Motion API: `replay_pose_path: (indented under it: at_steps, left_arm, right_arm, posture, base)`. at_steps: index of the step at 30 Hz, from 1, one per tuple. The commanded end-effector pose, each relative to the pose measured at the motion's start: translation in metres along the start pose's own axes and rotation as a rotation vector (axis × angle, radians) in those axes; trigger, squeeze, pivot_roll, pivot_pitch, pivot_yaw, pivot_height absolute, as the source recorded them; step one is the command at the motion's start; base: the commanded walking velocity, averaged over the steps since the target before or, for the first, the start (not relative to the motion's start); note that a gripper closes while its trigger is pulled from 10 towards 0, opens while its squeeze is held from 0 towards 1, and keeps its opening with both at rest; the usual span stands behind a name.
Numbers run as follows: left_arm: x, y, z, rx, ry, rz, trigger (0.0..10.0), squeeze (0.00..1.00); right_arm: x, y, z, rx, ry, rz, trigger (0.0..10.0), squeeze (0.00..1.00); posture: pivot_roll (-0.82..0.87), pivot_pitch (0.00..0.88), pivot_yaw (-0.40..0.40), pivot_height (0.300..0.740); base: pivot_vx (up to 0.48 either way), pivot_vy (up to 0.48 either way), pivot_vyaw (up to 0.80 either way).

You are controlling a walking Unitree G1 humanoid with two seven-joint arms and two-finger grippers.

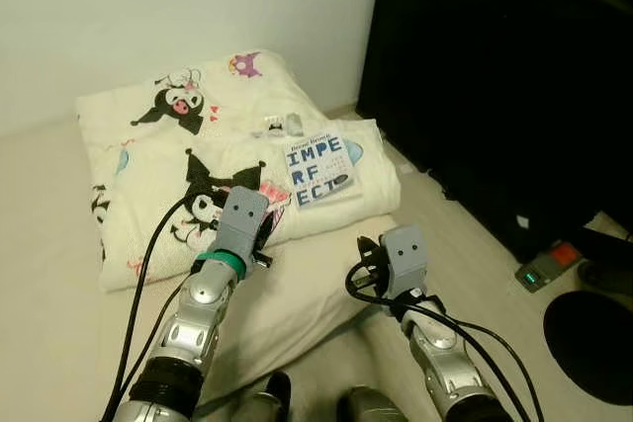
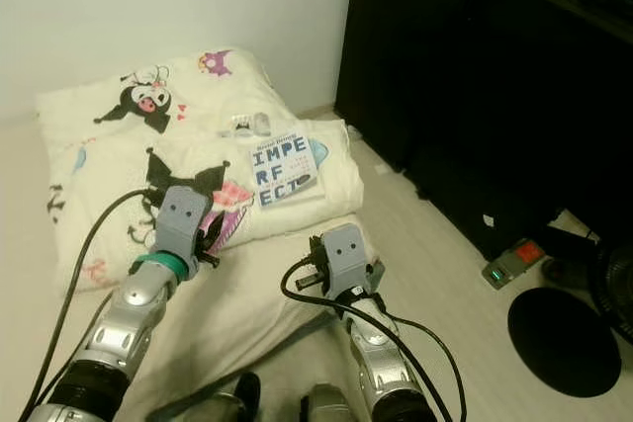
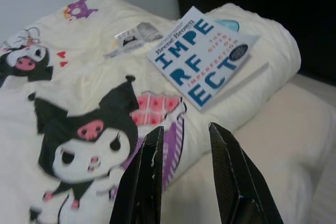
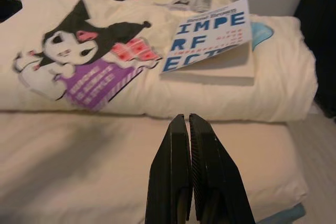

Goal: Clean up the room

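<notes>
A white book (image 1: 319,167) with blue letters "IMPERFECT" lies on a folded cream blanket (image 1: 148,195) printed with cartoon figures. A small crumpled wrapper (image 1: 282,125) lies just behind the book. The blanket rests on a beige mattress (image 1: 297,294). My left gripper (image 3: 184,128) is open, high over the blanket's front edge by the purple print, with the book (image 3: 202,59) a short way ahead. My right gripper (image 4: 185,118) is shut on nothing, over the bare mattress in front of the blanket, pointing toward the book (image 4: 210,32).
A tall black cabinet (image 1: 495,76) stands along the right side. On the floor to the right lie a power strip (image 1: 549,264) with a red switch and a round black base (image 1: 593,333). A white wall runs behind the blanket.
</notes>
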State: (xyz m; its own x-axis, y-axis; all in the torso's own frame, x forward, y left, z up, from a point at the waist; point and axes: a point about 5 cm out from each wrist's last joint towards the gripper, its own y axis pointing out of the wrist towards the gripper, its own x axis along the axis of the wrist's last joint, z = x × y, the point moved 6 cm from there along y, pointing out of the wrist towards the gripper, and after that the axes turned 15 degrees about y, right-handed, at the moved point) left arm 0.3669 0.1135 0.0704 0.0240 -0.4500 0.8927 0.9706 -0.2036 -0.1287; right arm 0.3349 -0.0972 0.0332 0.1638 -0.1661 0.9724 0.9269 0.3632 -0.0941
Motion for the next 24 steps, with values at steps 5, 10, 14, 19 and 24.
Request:
replay_pose_path:
  at_steps: [5,10,14,19,24]
  left_arm:
    - [-0.0058,-0.0031,-0.0011,-0.006,-0.001,0.013,10.0,0.0]
    - [-0.0057,-0.0031,-0.0011,-0.006,-0.001,0.013,10.0,0.0]
    - [-0.0056,-0.003,-0.0014,-0.007,-0.001,0.013,10.0,0.0]
    - [-0.0053,-0.003,-0.0016,-0.007,-0.002,0.012,10.0,0.0]
    - [-0.0051,-0.0029,-0.0018,-0.008,-0.002,0.011,10.0,0.0]
  right_arm:
    - [-0.0045,-0.0033,-0.0028,-0.013,0.01,0.013,10.0,0.0]
    - [-0.0047,-0.0032,-0.0028,-0.013,0.009,0.014,10.0,0.0]
    - [-0.0047,-0.0032,-0.0031,-0.013,0.009,0.014,10.0,0.0]
    - [-0.0045,-0.0033,-0.0032,-0.014,0.008,0.013,10.0,0.0]
    - [-0.0045,-0.0032,-0.0032,-0.014,0.009,0.014,10.0,0.0]
  posture:
    - [-0.11,0.037,0.029,0.74]
    - [-0.11,0.037,0.029,0.74]
    - [-0.11,0.037,0.029,0.74]
    - [-0.11,0.037,0.029,0.74]
    - [-0.11,0.037,0.029,0.74]
  base:
    - [-0.32,0.0,0.0]
    - [-0.318,0.0,0.0]
    - [-0.315,0.0,0.0]
    - [-0.307,0.0,0.0]
    - [-0.112,0.0,0.0]
